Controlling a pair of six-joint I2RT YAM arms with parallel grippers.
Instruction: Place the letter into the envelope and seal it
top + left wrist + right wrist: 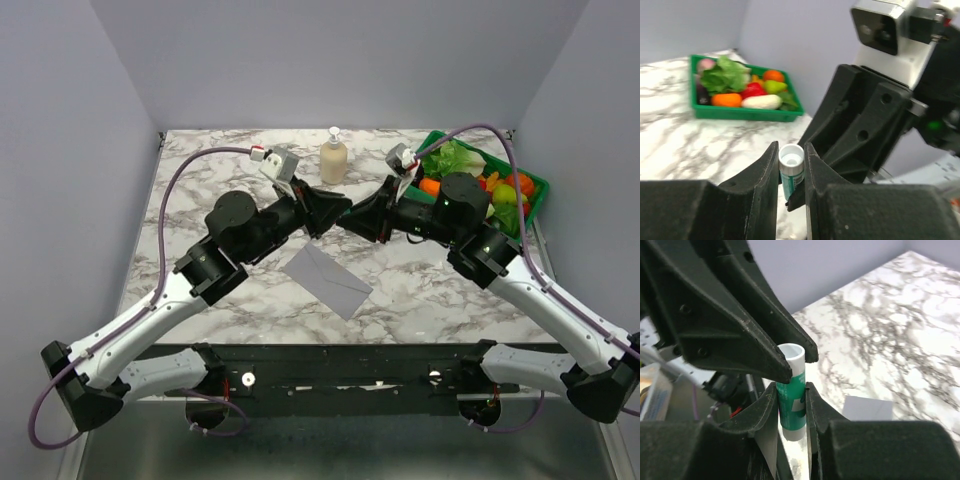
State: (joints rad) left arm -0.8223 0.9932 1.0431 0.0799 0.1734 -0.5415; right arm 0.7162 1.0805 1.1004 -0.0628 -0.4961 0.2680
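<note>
Counter (200,190): white marble with grey veins. Both arms are bolted at its near edge.
Envelope (328,278): grey, lying flat on the counter and set askew. It sits about midway between the left and right edges, nearer the near edge than the far one. Nothing touches it, and the top view shows the flap folded down flat.
Left arm: reaches from the near left corner toward the middle of the counter, passing left of the envelope.
Right arm: reaches from the near right corner toward the same spot, passing right of the envelope.
Left end effector (790,148): raised above the counter just beyond the envelope, pointing right. It is narrow, with its fingers pressed on either side of the white end of the glue stick (791,172).
Right end effector (790,389): tip to tip with the left one, pointing left. It is narrow, clamped on the green body of the glue stick.
Glue stick: a short tube, green with a white end, held off the counter. Both end effectors grip it at once, the left on its white end and the right further along the green body.
Bottle (333,158): cream pump bottle, upright near the far edge, about midway along it and beyond the two end effectors.
Tray (540,188): green, at the far right corner. It holds lettuce and orange, red, yellow-green and white produce.
</note>
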